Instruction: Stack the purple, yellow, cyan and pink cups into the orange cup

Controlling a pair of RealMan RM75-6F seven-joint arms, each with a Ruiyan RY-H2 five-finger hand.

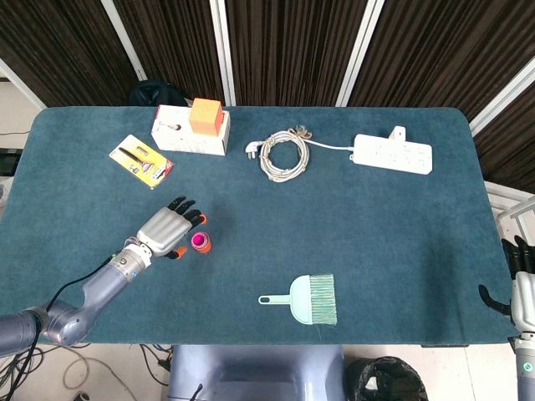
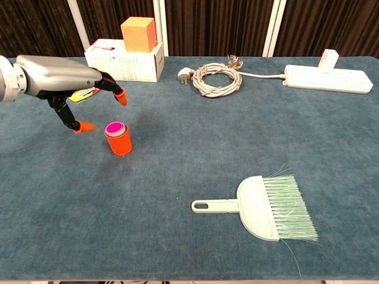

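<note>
Sitting nested in orange cup (image 2: 119, 142), pink cup (image 2: 115, 127) clear of fingers (image 2: 86, 126).

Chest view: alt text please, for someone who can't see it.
An orange cup with a pink cup nested inside stands on a blue table; the robot's left hand hovers beside it, fingers spread, holding nothing. A mint brush lies nearer; a coiled cable and power strip lie behind.

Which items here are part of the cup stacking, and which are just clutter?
Job: orange cup with the pink cup nested on top; left hand, open beside them.
Clutter: dustpan brush, cable coil, power strip, white box, yellow packet.
</note>
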